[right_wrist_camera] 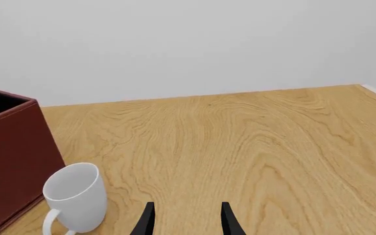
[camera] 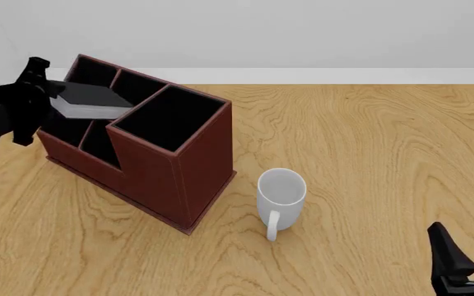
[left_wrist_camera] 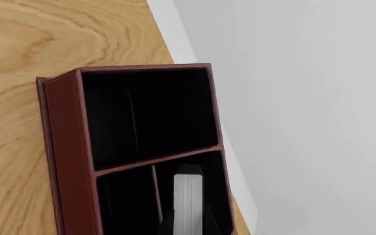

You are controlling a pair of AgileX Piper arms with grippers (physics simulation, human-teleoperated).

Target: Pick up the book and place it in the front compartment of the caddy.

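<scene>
On your wooden surface (camera: 369, 142) a white mug (camera: 281, 196) stands upright just beside the caddy's (camera: 167, 179) near right corner, handle toward you, well apart from the book (camera: 89, 100).

The caddy sits at the left of the surface, turned at an angle. Its large square bin (the tall end nearest the mug) shows only black inside. In the left wrist view the book (left_wrist_camera: 189, 198) is held on edge above the narrow slots, white pages up, next to the thin divider; from the front it looks tilted over the slots at the caddy's far left end.

Your left pincer (camera: 44, 92) is clenched on the book at its left end. Your right pincer (camera: 468, 250) hangs low at the near right corner, fingers (right_wrist_camera: 228, 219) apart, grasping nothing, away from the mug.
</scene>
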